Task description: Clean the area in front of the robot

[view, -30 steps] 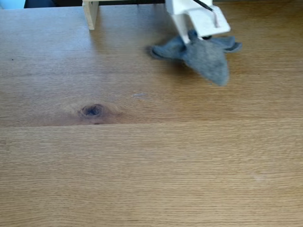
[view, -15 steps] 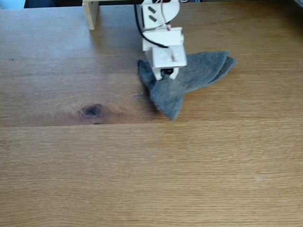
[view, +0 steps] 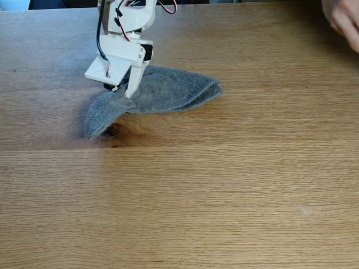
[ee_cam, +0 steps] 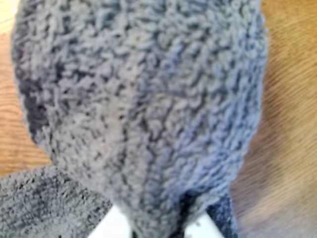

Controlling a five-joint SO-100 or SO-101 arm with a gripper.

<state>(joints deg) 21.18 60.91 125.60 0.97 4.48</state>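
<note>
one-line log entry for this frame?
phase: wiping | gripper: shut on grey cloth | cloth: on tabletop, over dark knot

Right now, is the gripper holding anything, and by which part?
Yes. The gripper is shut on the grey cloth, pinching a bunched fold near its left end in the fixed view; the rest lies on the table.

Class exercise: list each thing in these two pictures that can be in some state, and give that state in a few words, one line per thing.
gripper: shut on the cloth, down at the tabletop.
grey cloth: folded over, spread flat on the wood, one end pinched and bunched.
tabletop: bare oak, dark knot partly covered by the cloth.
hand: at the far right corner, touching nothing.
</note>
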